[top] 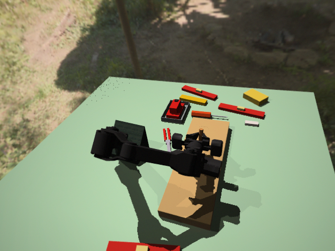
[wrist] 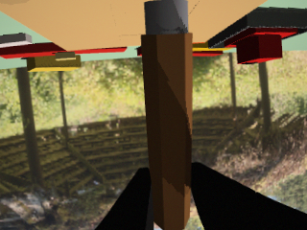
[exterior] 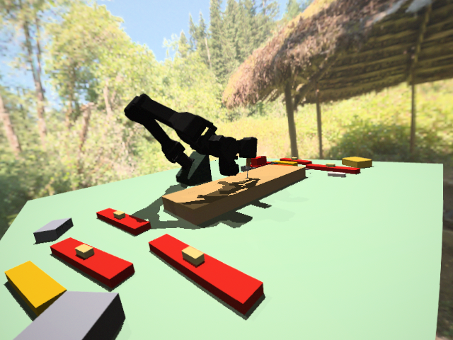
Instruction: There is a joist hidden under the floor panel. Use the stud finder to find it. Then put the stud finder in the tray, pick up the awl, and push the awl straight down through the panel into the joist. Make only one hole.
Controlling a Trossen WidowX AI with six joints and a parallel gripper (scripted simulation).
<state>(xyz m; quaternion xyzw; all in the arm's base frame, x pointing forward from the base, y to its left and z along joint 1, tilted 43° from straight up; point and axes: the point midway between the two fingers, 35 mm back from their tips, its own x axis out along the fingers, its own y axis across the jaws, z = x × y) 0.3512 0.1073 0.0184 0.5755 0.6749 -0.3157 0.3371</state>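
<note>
My gripper [top: 200,136] [wrist: 169,173] is shut on the brown handle of the awl [top: 201,131] [exterior: 248,162] [wrist: 168,105]. The awl points down, close to upright, over the far half of the wooden floor panel [top: 179,186] [exterior: 282,172] [wrist: 96,24]. In the exterior view its thin shaft reaches down to the panel's top face; whether the tip only touches or is in the wood, I cannot tell. The red stud finder [top: 175,107] [exterior: 257,160] [wrist: 259,48] sits in the dark tray [top: 170,120]. The joist is hidden under the panel.
An orange-handled screwdriver [top: 201,114] lies just past the panel's far end. Red-handled pliers [top: 165,135] lie left of the panel. Red levels [top: 230,108] [exterior: 219,272], yellow blocks [top: 255,95] [exterior: 35,287] and grey blocks [exterior: 52,229] lie around the table.
</note>
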